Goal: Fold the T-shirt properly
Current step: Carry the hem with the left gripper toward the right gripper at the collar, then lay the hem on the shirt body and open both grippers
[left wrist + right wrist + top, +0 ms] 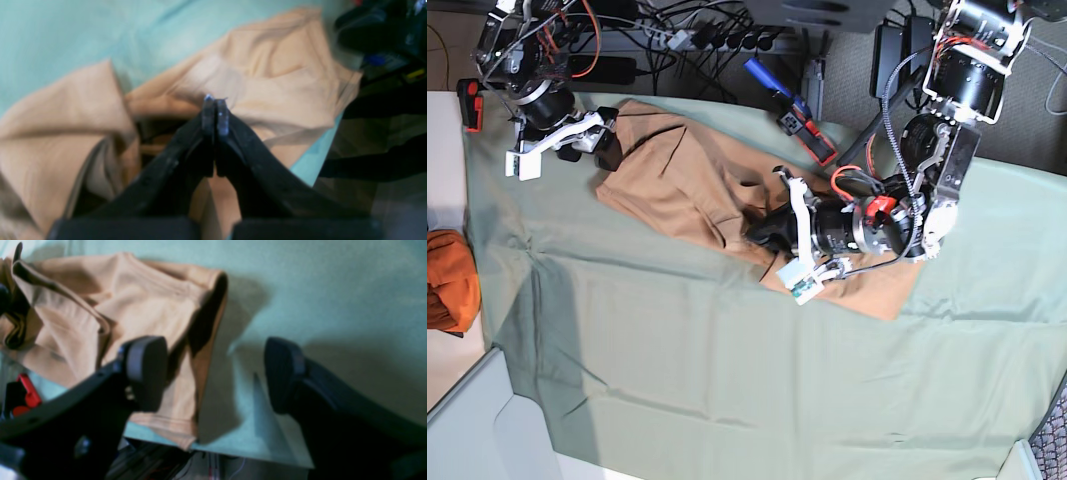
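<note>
Two arms working: left gripper (215, 100) is sitting pinched shut mid-shirt w/ cloth bunching round it, T-shirt (689, 188) lying long-axis 10-to-4 on green sheet (727, 360), right gripper (215, 373) hanging wide open, sleeve hem at its 10, nearer that end.

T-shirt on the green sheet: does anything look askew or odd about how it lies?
Yes. The T-shirt lies bunched and diagonal on the green sheet, creased rather than flat, with a raised fold at the left claw, which is shut.
</note>
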You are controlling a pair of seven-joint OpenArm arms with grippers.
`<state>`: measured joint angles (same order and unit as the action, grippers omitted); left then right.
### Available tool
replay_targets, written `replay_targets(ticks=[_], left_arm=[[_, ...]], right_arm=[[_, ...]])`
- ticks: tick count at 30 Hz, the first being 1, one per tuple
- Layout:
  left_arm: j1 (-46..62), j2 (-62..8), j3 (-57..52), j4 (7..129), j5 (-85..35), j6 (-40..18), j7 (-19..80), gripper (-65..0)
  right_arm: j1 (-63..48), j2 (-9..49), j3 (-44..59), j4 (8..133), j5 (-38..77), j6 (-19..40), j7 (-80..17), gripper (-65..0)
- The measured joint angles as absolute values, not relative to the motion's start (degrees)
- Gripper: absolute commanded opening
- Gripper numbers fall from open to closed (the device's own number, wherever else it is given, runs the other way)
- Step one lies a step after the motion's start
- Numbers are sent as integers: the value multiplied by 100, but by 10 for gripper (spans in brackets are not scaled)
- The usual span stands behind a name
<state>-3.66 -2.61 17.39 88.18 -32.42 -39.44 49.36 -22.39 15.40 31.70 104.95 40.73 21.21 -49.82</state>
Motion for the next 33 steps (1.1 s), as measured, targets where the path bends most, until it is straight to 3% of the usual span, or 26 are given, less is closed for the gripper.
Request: replay_targets(ticks=[5,11,17,33], left_arm=[[-368,-193,1717,8820,-3594,-3946,5234,-650],[-368,-497,1737,9308,-4928,-3948,6213,-650],[-353,-991,1918,9891,-4967,-3946,6300,-650],[-368,-1337,1916,10003,-4980,-3946,6302,-650]], right_arm=[[-2241,1538,3177,10495,4025,2121,-5043,-205],[-2274,1490,3218,10495,4029,2121,-5050,-205],[-2274,1151,3218,10495,4110,2121,-5068,-205],[-1986,956,3232,9603,4499,2121,-4810,-205]])
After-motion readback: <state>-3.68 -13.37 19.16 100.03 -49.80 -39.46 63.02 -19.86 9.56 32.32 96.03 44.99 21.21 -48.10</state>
